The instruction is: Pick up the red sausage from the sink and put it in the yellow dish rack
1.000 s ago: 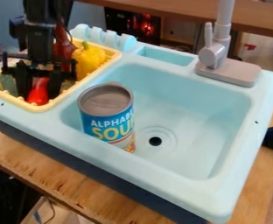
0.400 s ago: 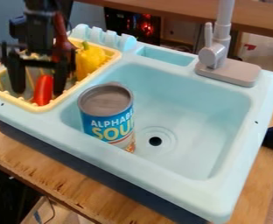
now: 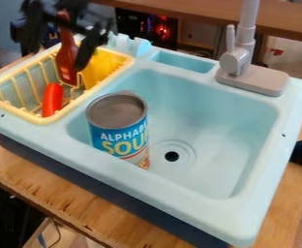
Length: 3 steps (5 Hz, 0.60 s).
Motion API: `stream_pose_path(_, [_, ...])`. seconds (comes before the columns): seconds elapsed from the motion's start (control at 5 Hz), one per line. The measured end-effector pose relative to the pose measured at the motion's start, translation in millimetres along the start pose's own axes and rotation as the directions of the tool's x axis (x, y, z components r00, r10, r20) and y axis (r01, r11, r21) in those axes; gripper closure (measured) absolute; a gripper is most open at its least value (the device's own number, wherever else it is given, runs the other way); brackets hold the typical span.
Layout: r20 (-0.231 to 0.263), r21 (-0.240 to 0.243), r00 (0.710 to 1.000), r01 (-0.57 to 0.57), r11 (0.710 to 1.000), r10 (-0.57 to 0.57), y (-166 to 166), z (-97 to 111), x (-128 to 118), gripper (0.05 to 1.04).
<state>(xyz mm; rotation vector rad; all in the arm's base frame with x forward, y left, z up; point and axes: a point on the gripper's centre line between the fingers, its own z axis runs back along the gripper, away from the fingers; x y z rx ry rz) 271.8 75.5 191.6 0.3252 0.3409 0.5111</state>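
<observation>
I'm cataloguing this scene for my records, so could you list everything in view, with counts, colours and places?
Toy sink: one, light blue with a dark base, on the table
Drain: one, black centre, in the basin floor
Faucet: one, grey, on the sink's back rim
Soup can: one, blue label and grey top, upright in the basin
Rack: one, pale yellow, at the sink's left end
Long rounded piece: one, red-orange, in the rack
Bottle: one, red, in the rack
Pepper: one, yellow, in the rack
Table: one, brown wood, under the sink
Gripper: one, black, two fingers apart, above the rack
</observation>
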Motion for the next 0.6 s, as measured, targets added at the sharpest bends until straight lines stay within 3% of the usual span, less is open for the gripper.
stream_pose_path(0.2, [0.131,0.018,0.972,0.192,0.981,-0.193,-19,31,-38,0.078])
stream_pose_path(0.4, [0.236,0.055,0.885,0.401,0.914,-0.402,-40,37,-71,0.078])
stream_pose_path(0.6, [0.263,0.043,0.828,0.503,0.863,-0.495,-52,30,-86,0.079])
